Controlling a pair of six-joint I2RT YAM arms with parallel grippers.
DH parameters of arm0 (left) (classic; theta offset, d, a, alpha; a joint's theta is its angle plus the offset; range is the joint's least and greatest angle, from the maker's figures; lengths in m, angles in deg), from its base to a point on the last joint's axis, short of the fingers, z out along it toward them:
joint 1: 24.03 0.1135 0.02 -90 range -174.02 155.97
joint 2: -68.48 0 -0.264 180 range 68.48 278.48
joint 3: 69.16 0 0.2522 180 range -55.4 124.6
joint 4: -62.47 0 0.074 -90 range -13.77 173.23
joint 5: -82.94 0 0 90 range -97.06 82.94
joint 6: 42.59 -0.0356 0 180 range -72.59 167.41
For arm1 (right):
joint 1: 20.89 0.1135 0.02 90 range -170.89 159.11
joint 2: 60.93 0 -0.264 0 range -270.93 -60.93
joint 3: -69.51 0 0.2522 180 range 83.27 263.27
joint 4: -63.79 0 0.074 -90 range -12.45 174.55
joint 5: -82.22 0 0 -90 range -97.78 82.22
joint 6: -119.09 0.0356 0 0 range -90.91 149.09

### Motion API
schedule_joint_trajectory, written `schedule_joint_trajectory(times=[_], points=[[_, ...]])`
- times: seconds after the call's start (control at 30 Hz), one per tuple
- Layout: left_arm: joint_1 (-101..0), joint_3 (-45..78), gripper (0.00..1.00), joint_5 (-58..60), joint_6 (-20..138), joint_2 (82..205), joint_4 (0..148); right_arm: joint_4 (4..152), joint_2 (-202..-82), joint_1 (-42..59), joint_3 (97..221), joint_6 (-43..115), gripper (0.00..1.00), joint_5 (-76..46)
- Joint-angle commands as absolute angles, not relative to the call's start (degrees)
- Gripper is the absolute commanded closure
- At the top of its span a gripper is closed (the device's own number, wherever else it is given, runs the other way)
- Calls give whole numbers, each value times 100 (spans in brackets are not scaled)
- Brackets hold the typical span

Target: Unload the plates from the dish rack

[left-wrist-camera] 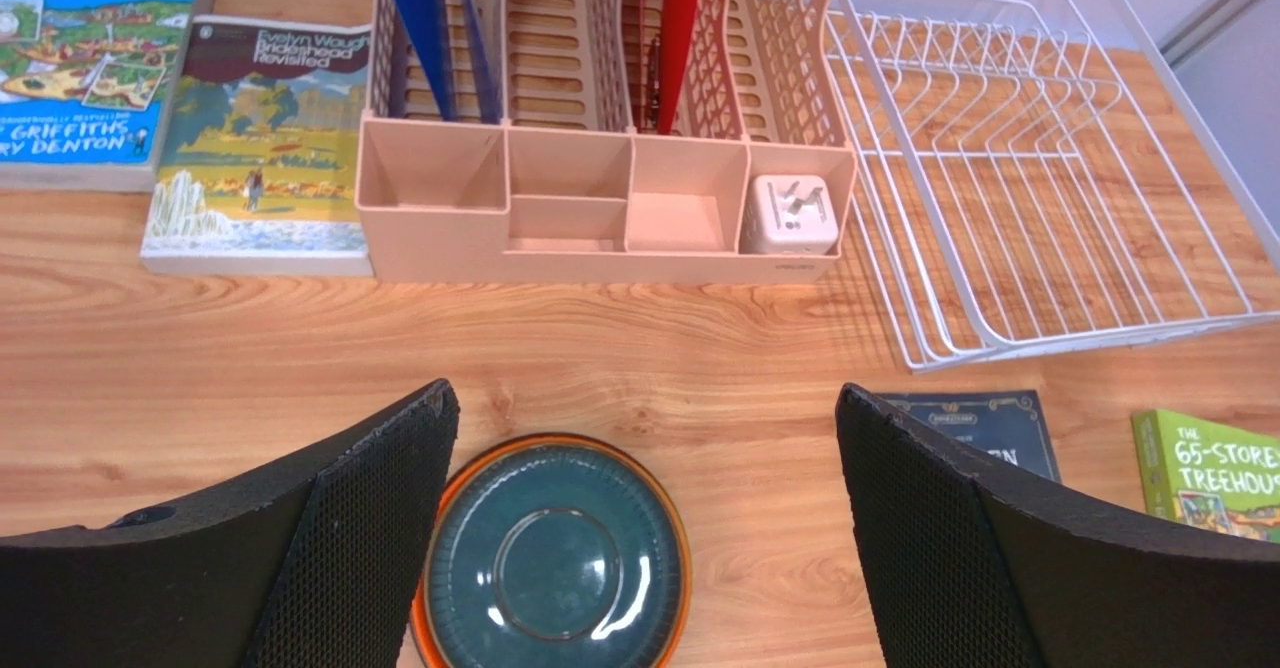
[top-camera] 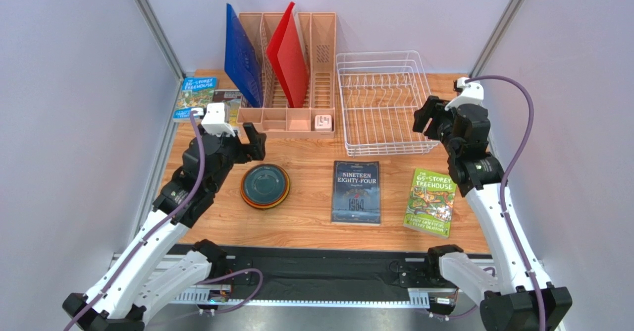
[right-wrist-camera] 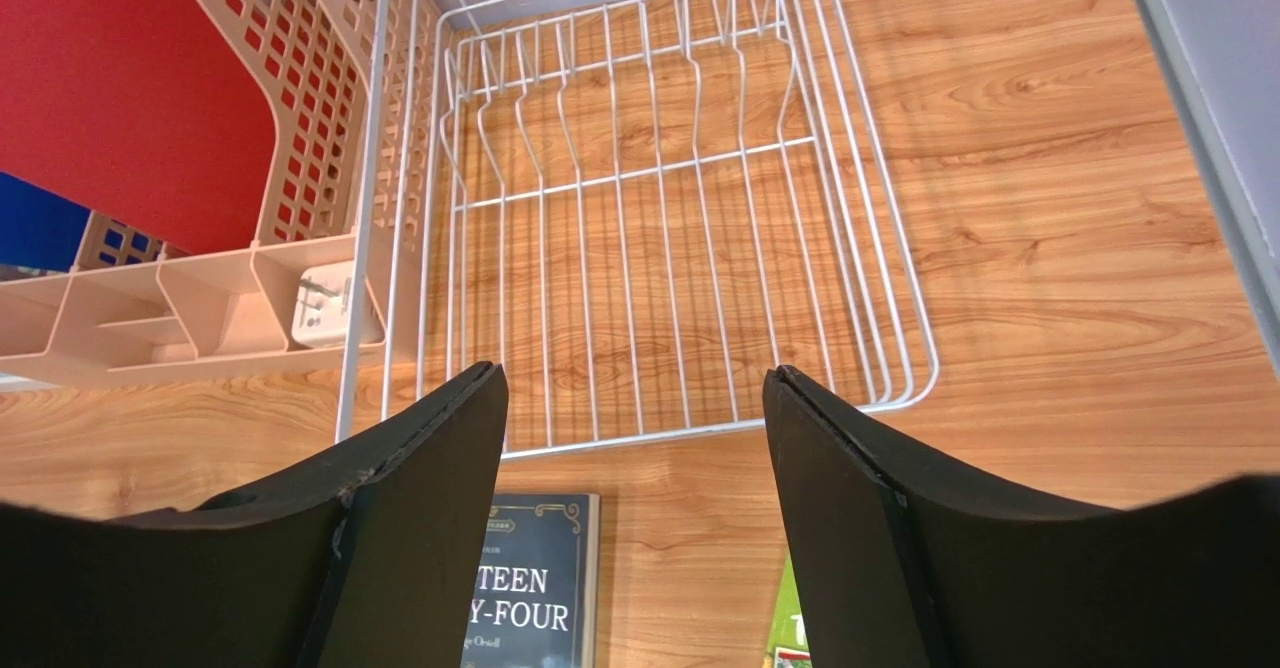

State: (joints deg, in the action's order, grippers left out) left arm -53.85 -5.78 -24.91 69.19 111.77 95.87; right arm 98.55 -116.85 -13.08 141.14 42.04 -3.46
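Note:
A stack of plates (top-camera: 265, 185) lies on the table in front of my left arm. A dark teal-grey plate (left-wrist-camera: 553, 563) is on top with an orange rim (left-wrist-camera: 679, 548) under it; any plates lower down are hidden. The white wire dish rack (top-camera: 391, 150) stands at the back right with nothing in it, and shows in the left wrist view (left-wrist-camera: 1052, 341) and the right wrist view (right-wrist-camera: 676, 430). My left gripper (left-wrist-camera: 646, 392) is open and empty above the stack's far edge. My right gripper (right-wrist-camera: 634, 376) is open and empty just in front of the rack.
A pinkish-tan organiser (top-camera: 290, 117) left of the rack holds a blue board (top-camera: 242, 56), a red board (top-camera: 290, 52) and a white plug (top-camera: 323, 121). Books lie at the back left (top-camera: 195, 97), in the middle (top-camera: 356, 191) and on the right (top-camera: 431, 201).

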Motion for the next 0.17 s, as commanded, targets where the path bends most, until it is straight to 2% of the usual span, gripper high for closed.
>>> schedule_joint_trajectory(times=[0.0,0.13], points=[[-5382,-258,0,-2227,6499,11216,9714,9619,-11542,-1307,14031,4016,31,-84],[-5382,-171,0,-2209,6359,11225,9776,9619,-11569,-1307,14005,3981,31,-75]])
